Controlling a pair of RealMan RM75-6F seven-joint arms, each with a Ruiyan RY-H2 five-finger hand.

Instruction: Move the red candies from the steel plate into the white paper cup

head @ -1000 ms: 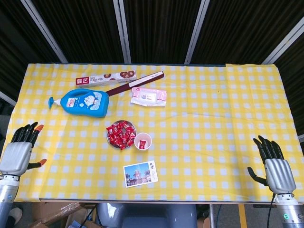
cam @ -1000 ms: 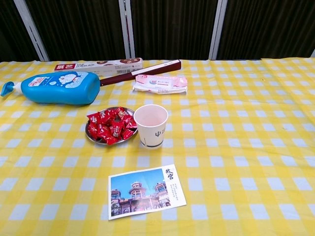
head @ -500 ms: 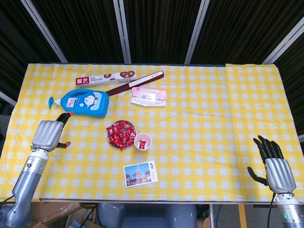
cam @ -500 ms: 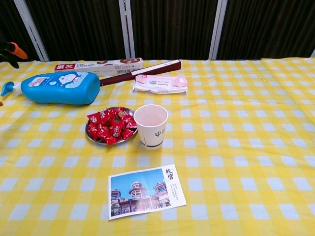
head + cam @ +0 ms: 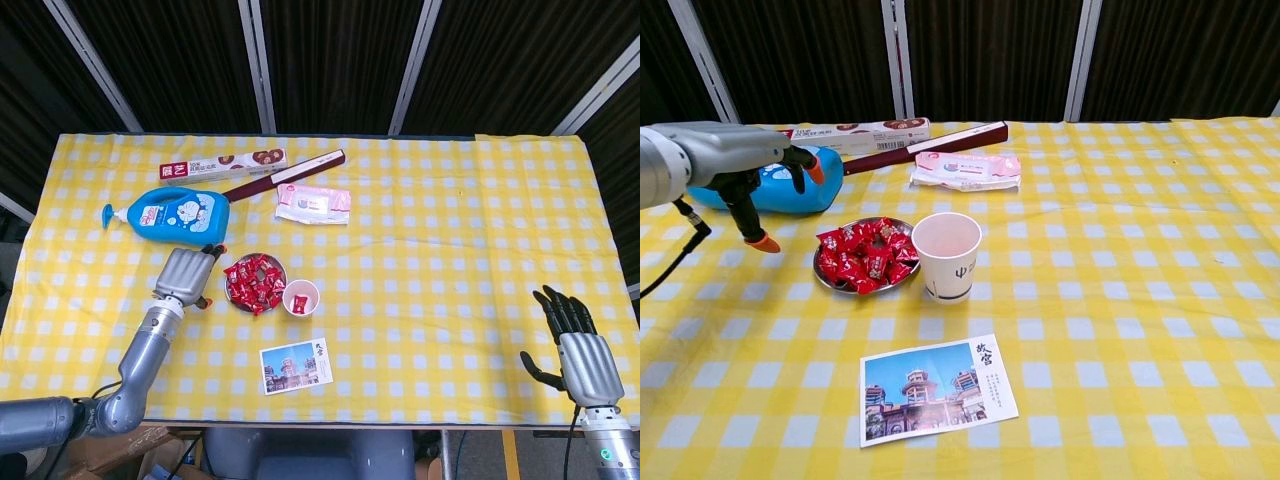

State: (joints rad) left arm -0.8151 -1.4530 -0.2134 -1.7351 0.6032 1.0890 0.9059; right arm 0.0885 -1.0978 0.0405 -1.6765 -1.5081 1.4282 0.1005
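Left hand [image 5: 186, 274] moved in beside 1 steel plate [image 5: 232, 291], fingers spread, empty; 1 cup [image 5: 300, 297] nearby

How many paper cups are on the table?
1. The white paper cup stands upright just right of the steel plate of red candies, a red candy visible inside it.

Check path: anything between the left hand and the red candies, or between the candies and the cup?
Nothing visible. The left hand hovers just left of the steel plate of red candies, bare cloth between. The white paper cup stands right beside the plate.
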